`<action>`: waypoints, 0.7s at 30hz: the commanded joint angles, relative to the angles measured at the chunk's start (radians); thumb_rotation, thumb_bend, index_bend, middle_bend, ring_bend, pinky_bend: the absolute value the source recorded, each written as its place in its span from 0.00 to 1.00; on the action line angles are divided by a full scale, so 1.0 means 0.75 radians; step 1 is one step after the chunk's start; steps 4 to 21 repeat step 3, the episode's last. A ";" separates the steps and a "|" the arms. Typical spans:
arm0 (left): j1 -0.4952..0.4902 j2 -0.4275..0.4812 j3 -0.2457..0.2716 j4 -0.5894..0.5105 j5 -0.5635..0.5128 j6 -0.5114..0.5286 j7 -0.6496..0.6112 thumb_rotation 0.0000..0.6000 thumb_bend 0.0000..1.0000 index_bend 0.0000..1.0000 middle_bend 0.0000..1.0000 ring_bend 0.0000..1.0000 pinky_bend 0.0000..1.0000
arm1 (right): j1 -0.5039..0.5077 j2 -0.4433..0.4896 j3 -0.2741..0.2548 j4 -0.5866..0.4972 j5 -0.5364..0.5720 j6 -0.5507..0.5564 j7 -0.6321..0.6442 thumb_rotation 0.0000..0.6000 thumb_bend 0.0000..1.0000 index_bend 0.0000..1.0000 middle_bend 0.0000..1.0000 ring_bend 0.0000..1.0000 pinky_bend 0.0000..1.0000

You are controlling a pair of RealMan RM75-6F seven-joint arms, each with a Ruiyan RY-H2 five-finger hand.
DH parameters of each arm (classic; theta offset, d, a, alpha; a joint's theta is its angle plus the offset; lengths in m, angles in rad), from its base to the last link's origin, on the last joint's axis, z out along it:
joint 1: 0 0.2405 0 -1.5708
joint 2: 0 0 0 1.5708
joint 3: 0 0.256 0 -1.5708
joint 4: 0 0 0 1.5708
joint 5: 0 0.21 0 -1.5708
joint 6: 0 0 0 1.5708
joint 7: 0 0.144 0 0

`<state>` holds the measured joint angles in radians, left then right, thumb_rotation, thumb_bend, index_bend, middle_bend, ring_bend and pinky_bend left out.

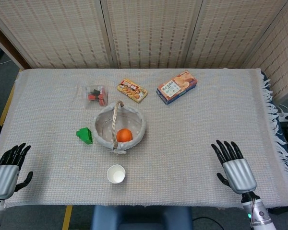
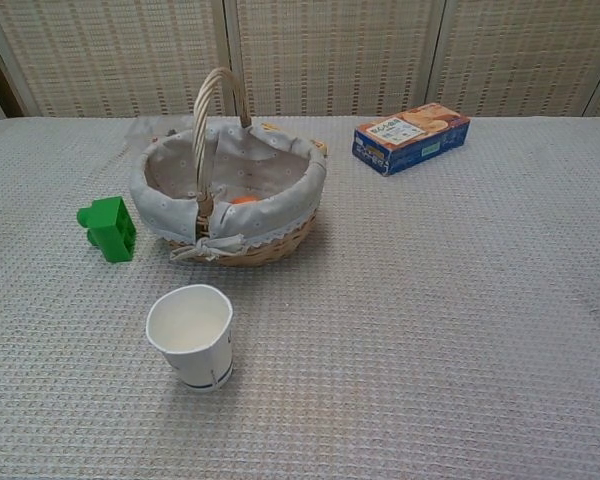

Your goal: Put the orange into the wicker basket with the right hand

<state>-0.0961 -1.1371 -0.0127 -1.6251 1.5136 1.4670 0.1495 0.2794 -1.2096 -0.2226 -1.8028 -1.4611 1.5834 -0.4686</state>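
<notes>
The orange (image 1: pixel 124 135) lies inside the wicker basket (image 1: pixel 103 123), right of its upright handle; in the chest view only a sliver of the orange (image 2: pixel 244 199) shows over the cloth-lined rim of the basket (image 2: pixel 170 205). My right hand (image 1: pixel 235 167) is far from it at the table's near right edge, fingers spread, holding nothing. My left hand (image 1: pixel 7 166) hangs at the near left corner, fingers apart and empty. Neither hand appears in the chest view.
A green block (image 1: pixel 85 135) sits left of the basket and a white paper cup (image 1: pixel 116 174) stands in front of it. Behind are a clear packet (image 1: pixel 95 94), a yellow snack pack (image 1: pixel 132 90) and a blue biscuit box (image 1: pixel 176 86).
</notes>
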 commanded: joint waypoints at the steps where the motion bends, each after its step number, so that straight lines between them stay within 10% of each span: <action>1: -0.001 -0.001 0.001 -0.001 0.002 -0.001 0.004 1.00 0.37 0.00 0.00 0.00 0.10 | -0.102 0.009 -0.009 0.150 -0.029 0.045 0.160 1.00 0.14 0.00 0.00 0.00 0.05; 21: -0.002 0.000 0.002 -0.001 0.002 -0.005 0.009 1.00 0.37 0.00 0.00 0.00 0.10 | -0.108 0.011 0.015 0.158 -0.030 0.041 0.182 1.00 0.14 0.00 0.00 0.00 0.05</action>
